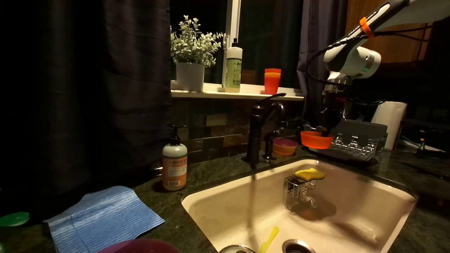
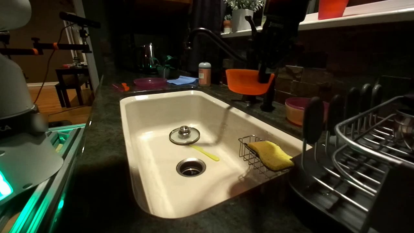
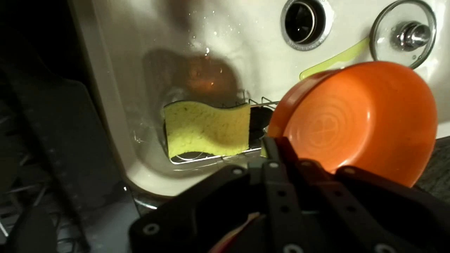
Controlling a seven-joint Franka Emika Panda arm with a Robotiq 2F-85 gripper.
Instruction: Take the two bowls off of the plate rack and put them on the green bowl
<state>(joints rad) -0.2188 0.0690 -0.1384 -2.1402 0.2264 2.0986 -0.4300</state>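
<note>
My gripper [image 3: 277, 138] is shut on the rim of the orange-red bowl [image 3: 390, 116], one finger inside and one outside. In both exterior views this bowl [image 1: 316, 140] [image 2: 247, 82] hangs in the air, apart from the plate rack [image 2: 313, 121]. On the counter between faucet and rack, the magenta-pink bowl [image 2: 296, 103] sits nested in another bowl [image 2: 293, 116]. That outer one seems to be the green bowl, though its wall looks orange-tan in this light. The dark rack [image 1: 372, 130] stands beside the sink.
A black faucet [image 1: 256, 133] rises behind the sink [image 2: 129, 129]. Inside the sink are a yellow sponge [image 3: 207, 128] on a wire caddy, a glass lid [image 2: 184, 137] and a yellow-green utensil [image 2: 204, 152]. A soap bottle [image 1: 174, 165] and blue cloth [image 1: 105, 218] lie farther along the counter.
</note>
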